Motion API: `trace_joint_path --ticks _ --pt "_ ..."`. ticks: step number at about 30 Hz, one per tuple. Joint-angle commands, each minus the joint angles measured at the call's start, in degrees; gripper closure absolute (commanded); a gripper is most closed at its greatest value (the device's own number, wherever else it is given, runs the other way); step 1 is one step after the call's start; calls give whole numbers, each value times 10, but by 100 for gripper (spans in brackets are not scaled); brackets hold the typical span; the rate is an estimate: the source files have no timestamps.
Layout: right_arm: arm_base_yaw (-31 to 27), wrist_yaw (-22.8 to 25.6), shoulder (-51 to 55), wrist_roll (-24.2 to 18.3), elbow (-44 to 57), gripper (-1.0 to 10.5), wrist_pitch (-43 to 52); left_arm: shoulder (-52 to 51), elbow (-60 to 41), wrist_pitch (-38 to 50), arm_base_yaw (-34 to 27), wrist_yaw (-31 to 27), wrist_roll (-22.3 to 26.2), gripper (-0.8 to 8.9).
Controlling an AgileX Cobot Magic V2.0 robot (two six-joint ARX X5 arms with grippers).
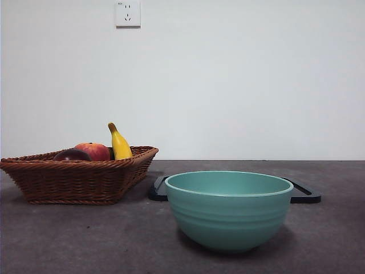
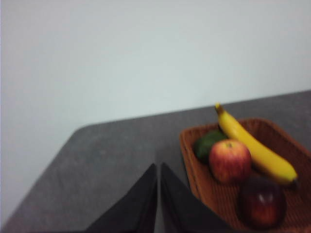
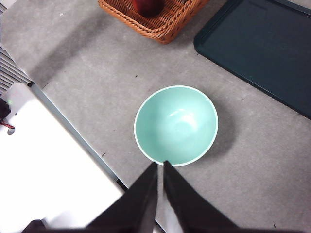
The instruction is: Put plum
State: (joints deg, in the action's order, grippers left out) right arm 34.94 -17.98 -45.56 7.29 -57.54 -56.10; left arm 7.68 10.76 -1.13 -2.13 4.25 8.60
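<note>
Nothing yet: our plum (image 2: 261,208) lies untouched in the wicker basket (image 1: 80,180).
We hold both arms high, the left tool (image 2: 158,167) closed and empty near the basket, the right tool (image 3: 160,166) closed and empty above the teal bowl (image 3: 176,124); picking and placing all remain. We find no readable writing or brand.
</note>
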Motion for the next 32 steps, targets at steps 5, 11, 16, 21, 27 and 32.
trace_joint_path --ticks 5,11,16,21,27,32 --pt "5 0 -4 -5 -10 936 6 -49 -56 7 -2 -2 -8 803" --pt "5 0 -4 -5 -10 936 6 -75 -87 4 -2 -2 -8 803" --pt "5 0 -4 -5 -10 936 6 -75 -96 -17 -2 -2 -8 803" --pt "5 0 -4 -5 -10 936 6 -75 -101 -59 -2 -2 -8 803" --pt "5 0 -4 -5 -10 935 6 -75 -101 -96 -2 -2 -24 803" --pt "5 0 -4 -5 -10 935 6 -74 -101 -96 -2 -2 -44 803"
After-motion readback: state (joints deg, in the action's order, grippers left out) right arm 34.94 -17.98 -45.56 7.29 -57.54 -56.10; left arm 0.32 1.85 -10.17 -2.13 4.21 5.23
